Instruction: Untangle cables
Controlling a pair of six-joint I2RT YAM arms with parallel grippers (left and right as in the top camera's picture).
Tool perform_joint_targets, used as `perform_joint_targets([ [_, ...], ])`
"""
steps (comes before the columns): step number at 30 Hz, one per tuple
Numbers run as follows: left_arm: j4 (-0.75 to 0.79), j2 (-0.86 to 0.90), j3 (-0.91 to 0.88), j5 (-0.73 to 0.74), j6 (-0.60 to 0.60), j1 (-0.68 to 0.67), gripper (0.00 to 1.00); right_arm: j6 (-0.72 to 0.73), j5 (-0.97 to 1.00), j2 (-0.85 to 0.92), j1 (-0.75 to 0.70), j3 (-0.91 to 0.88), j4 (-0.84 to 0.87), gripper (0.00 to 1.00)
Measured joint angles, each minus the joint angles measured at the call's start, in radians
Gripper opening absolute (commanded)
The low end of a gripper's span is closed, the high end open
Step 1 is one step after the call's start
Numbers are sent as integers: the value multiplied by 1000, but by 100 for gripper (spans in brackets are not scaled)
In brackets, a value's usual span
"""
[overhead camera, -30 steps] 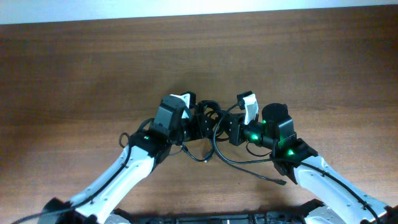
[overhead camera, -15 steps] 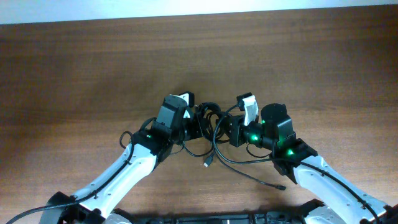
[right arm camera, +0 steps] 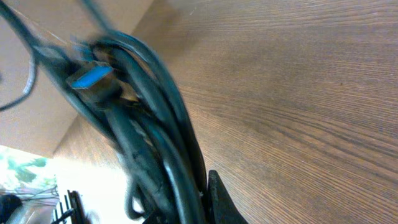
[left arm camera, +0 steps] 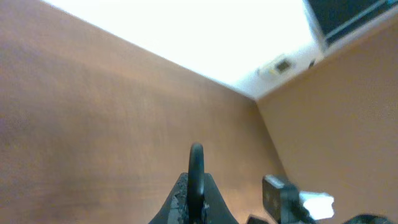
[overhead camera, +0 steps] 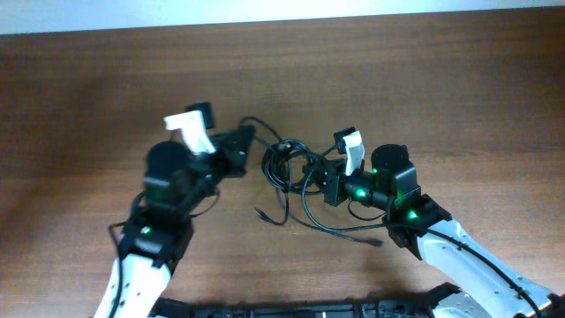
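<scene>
The cables [overhead camera: 287,168] are thin black cords tangled in a loose knot at the table's middle, with loops and plug ends trailing toward the front [overhead camera: 340,231]. My left gripper [overhead camera: 243,139] is shut on one cable strand, which runs right from it to the knot; in the left wrist view the strand [left arm camera: 196,174] stands between the closed fingertips. My right gripper [overhead camera: 316,172] is shut on the bundle at the knot's right side. In the right wrist view the bundle [right arm camera: 149,137] fills the jaws, with a blue-tipped plug [right arm camera: 90,78] in it.
The wooden table [overhead camera: 441,88] stretches all round the arms. Its far edge meets a white wall along the top of the overhead view [overhead camera: 282,13]. The right arm's white body [overhead camera: 459,252] lies at the front right, the left arm's [overhead camera: 141,256] at the front left.
My left arm has swung left and back, pulling one strand out of the knot. The knot has loosened and spread. The right gripper has stayed in place.
</scene>
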Motion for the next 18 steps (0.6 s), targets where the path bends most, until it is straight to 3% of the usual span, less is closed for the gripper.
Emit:
perform_joint_targets([
  [11, 119, -58, -12, -166, 130, 94, 0, 5, -8, -5, 4, 11, -50, 4],
  [18, 66, -50, -14, -214, 134, 113, 0, 10, -8, -5, 4, 13, -64, 4],
])
